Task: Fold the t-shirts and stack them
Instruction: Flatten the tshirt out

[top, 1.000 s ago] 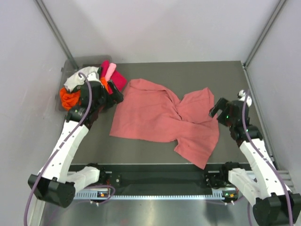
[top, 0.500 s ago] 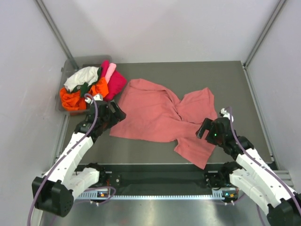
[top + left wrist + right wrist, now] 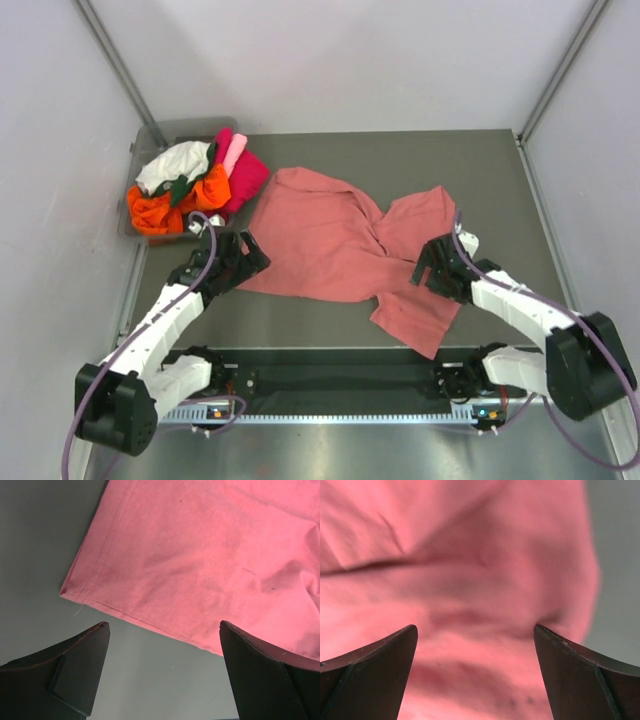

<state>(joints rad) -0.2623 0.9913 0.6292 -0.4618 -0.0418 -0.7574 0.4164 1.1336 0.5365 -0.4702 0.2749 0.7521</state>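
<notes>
Both grippers hang open at the salmon-pink t-shirt [image 3: 330, 245]; no fold has been made.

The shirt lies spread but rumpled in the middle of the table [image 3: 470, 165], with a deep crease running across its right half and one flap trailing toward the near edge; the left gripper [image 3: 244, 254] has its jaws wide apart and empty, just short of the hem at the shirt's near-left corner; the right gripper [image 3: 432, 267], jaws equally apart and holding nothing, hangs over the cloth on the shirt's right side; the other t-shirts [image 3: 185, 188], orange, magenta, light pink, white and dark green, sit heaped in the bin [image 3: 148, 134] at the far left; no folded stack is visible anywhere, so by my reading the task is at its very start, with this shirt to flatten and fold and all the rest to follow.
</notes>
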